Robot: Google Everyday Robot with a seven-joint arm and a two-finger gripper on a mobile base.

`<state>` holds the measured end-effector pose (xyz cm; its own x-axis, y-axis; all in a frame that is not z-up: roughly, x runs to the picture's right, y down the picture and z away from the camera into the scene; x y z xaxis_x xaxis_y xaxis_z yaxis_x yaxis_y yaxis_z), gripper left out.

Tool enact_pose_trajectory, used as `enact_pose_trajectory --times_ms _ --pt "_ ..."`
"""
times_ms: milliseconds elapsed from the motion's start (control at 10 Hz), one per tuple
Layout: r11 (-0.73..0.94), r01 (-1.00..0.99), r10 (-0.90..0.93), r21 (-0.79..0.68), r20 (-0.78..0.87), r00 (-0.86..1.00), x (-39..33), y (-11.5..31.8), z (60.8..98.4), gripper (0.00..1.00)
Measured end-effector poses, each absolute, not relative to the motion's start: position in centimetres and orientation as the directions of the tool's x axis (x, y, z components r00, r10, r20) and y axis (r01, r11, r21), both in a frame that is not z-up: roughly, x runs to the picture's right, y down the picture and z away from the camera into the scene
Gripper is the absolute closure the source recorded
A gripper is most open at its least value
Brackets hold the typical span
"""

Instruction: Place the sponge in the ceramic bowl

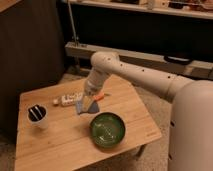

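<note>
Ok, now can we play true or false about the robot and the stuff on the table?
1. The sponge is already in the ceramic bowl. False: it is outside the bowl, held over the table just behind the bowl.
2. The gripper is shut on the sponge. True.
3. The ceramic bowl is dark green and has nothing in it. True.
4. The white cup is empty. False: dark sticks stand in it.
5. The white cup stands right next to the bowl, touching it. False: it stands apart, near the table's left edge.
</note>
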<state>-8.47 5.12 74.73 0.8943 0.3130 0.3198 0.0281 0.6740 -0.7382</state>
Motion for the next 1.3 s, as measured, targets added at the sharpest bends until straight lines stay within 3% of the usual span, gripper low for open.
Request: enact_pose_trajectory --times_ms 500,1000,1100,1300 --pt "0.625 -0.125 0.398 -0.771 0.177 0.900 4.4 9.3 76.8 1.00" --pt "0.650 -0.035 0.337 -0.759 0.246 0.909 4.1 11.0 73.7 1.00" --pt "0.637 -0.017 0.314 -0.771 0.239 0.919 2.8 11.8 73.5 0.98" --pt "0.609 -0.015 0.292 -0.793 0.206 0.934 2.6 14.1 74.5 0.80"
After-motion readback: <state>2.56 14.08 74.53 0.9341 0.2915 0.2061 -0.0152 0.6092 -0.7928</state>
